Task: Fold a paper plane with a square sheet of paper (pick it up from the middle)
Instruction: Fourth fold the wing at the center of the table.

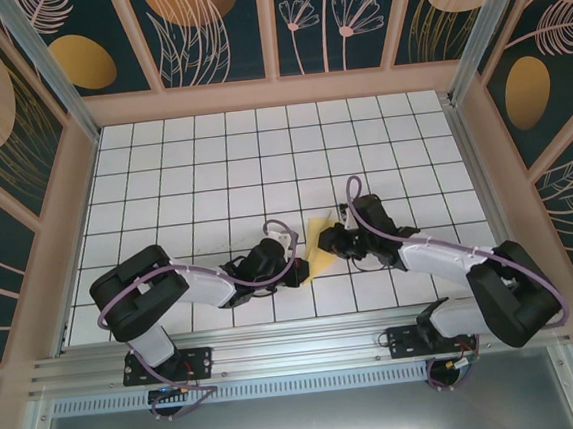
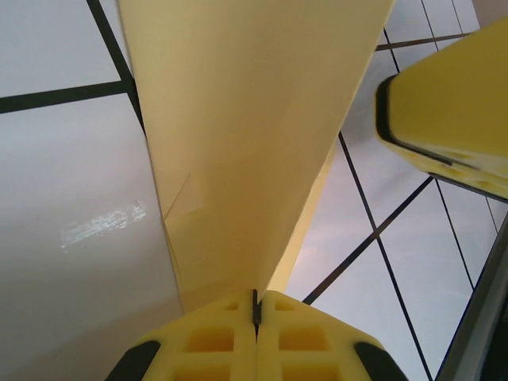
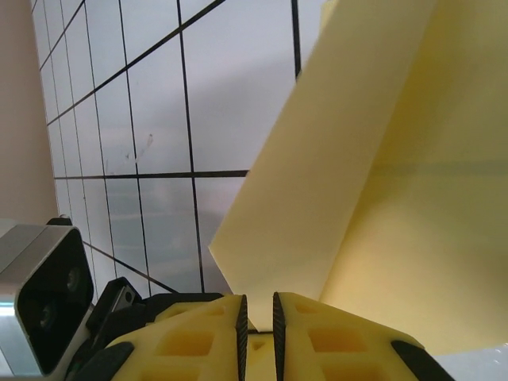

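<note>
The pale-yellow sheet of paper [image 1: 318, 244] is folded into layers and held off the grid table between the two arms. My left gripper [image 1: 297, 265] is shut on its narrow lower end; in the left wrist view the jaws [image 2: 255, 300] are pressed together with the paper [image 2: 238, 119] fanning upward out of them. My right gripper [image 1: 329, 241] faces it from the right. Its jaws [image 3: 258, 308] stand a narrow gap apart, with a corner of one paper flap [image 3: 317, 182] dipping between the pads. A right fingertip [image 2: 456, 103] shows beside the paper.
The white grid table [image 1: 212, 171] stretches behind and to the left. Patterned walls [image 1: 54, 195] with wooden frames enclose it on three sides. A metal rail [image 1: 299, 354] runs along the near edge. The left wrist's camera housing [image 3: 40, 298] sits close to my right fingers.
</note>
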Controlling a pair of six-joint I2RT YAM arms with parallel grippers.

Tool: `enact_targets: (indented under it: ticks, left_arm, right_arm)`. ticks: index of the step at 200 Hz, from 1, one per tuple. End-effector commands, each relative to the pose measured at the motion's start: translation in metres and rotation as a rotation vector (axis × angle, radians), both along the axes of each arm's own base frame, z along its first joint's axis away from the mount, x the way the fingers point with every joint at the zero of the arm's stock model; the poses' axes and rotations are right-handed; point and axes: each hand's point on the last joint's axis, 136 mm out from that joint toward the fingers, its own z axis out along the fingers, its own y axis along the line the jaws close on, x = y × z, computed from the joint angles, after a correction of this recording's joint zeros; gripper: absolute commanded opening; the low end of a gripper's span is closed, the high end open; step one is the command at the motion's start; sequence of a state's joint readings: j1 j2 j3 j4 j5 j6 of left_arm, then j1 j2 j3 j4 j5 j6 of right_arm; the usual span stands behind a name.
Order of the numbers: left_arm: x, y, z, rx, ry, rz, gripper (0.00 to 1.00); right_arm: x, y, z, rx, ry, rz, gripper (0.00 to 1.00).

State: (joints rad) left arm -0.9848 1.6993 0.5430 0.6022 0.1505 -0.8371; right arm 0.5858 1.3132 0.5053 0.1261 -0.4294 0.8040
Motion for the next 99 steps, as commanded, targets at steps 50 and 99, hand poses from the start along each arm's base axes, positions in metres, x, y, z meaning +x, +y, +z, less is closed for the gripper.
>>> enact_targets:
  ticks: [50, 99]
  left_arm:
    - [0.001, 0.006, -0.012, -0.008, 0.040, 0.037, 0.00]
    - [0.000, 0.007, -0.010, -0.009, 0.042, 0.031, 0.14]
  right_arm:
    - [0.019, 0.025, -0.004, -0.013, -0.016, 0.073, 0.16]
    - [0.019, 0.023, -0.017, -0.040, 0.008, 0.068, 0.15]
